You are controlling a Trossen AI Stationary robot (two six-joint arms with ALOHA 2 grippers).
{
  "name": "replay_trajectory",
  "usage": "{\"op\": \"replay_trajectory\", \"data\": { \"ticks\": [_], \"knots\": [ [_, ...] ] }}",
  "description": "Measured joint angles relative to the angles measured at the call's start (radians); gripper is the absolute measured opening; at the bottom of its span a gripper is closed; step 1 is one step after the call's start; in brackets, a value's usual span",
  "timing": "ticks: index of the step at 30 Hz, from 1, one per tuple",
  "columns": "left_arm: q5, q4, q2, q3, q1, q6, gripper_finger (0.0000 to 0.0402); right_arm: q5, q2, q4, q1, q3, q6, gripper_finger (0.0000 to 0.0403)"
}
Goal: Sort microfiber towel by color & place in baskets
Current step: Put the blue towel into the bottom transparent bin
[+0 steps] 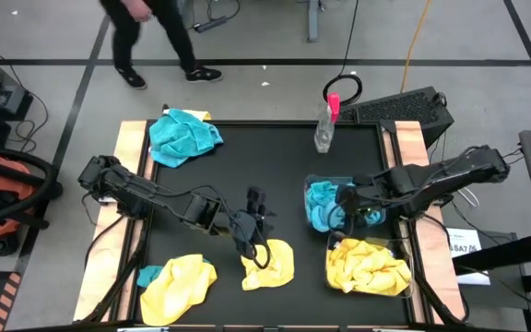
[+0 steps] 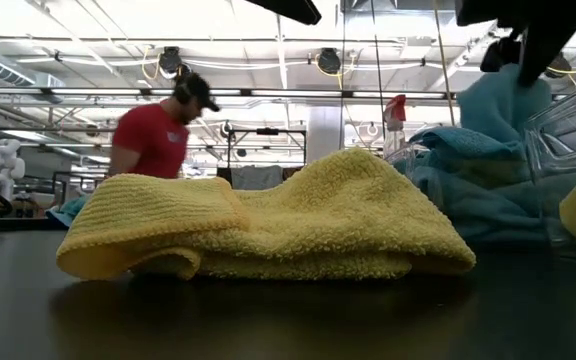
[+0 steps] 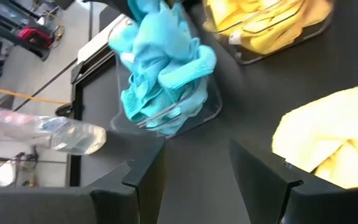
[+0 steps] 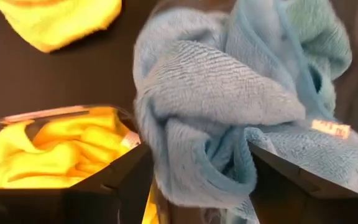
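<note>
A blue towel [image 1: 321,205] bulges out of the clear basket [image 1: 310,189] at the right, and my right gripper [image 1: 347,205] stands over it, pointing down, fingers apart around its top bunch [image 4: 197,124]. The near-right basket [image 1: 411,277] holds yellow towels [image 1: 367,266]. My left gripper [image 3: 197,180] hovers open and empty at the table's middle, beside a loose yellow towel [image 1: 267,263] that lies flat on the table. Another yellow towel [image 1: 178,284] lies at the near left with a blue scrap [image 1: 150,274] beside it. A blue towel [image 1: 184,136] lies at the far left. My right gripper has the blue towel's raised top bunch [image 4: 229,168] between its two parted fingers, and the cloth lies against both inner sides. The fingers come from above, pointing down. The bunch stands up toward the gripper [image 2: 508,100], while the towel's lower part rests in the basket.
A clear spray bottle [image 1: 325,124] with a pink top stands at the far edge behind the baskets. A person [image 2: 153,135] in a red shirt walks beyond the table. Bare black table lies between the far-left towel and the baskets.
</note>
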Motion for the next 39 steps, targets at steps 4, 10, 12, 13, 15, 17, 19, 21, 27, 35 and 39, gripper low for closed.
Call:
{"op": "replay_trajectory", "data": {
  "ticks": [4, 10, 12, 13, 15, 17, 19, 21, 27, 35, 39],
  "knots": [
    [0.059, 0.046, 0.027, 0.000, 0.014, 0.000, 0.0183, 0.079, 0.000, -0.002, 0.009, 0.013, -0.009, 0.0222],
    [0.067, 0.068, 0.094, 0.000, 0.037, 0.000, 0.0183, 0.097, 0.003, 0.042, 0.009, -0.021, -0.054, 0.0168],
    [0.067, 0.065, 0.108, 0.000, 0.044, 0.001, 0.0183, 0.098, 0.003, 0.072, 0.009, -0.040, -0.071, 0.0138],
    [0.068, 0.063, 0.111, 0.000, 0.046, 0.001, 0.0183, 0.104, 0.003, 0.084, 0.009, -0.049, -0.080, 0.0122],
    [0.067, 0.068, 0.116, 0.000, 0.053, 0.001, 0.0183, 0.139, 0.008, 0.110, 0.009, -0.065, -0.096, 0.0089],
    [0.067, 0.067, 0.117, 0.000, 0.058, 0.002, 0.0183, 0.175, 0.016, 0.143, 0.007, -0.081, -0.113, 0.0057],
    [0.067, 0.067, 0.117, 0.000, 0.062, 0.001, 0.0183, 0.175, 0.028, 0.196, -0.001, -0.104, -0.138, 0.0030],
    [0.067, 0.060, 0.117, 0.000, 0.063, 0.002, 0.0183, 0.164, 0.049, 0.265, -0.009, -0.129, -0.156, 0.0010],
    [0.063, 0.045, 0.117, 0.000, 0.063, 0.001, 0.0183, 0.141, 0.145, 0.330, -0.051, -0.193, -0.180, 0.0017],
    [0.062, 0.003, 0.117, 0.000, 0.063, -0.023, 0.0183, 0.146, 0.225, 0.327, -0.110, -0.235, -0.163, 0.0020],
    [0.061, -0.024, 0.118, 0.000, 0.063, -0.043, 0.0183, 0.100, 0.220, 0.330, -0.119, -0.236, -0.162, 0.0020]
  ]
}}
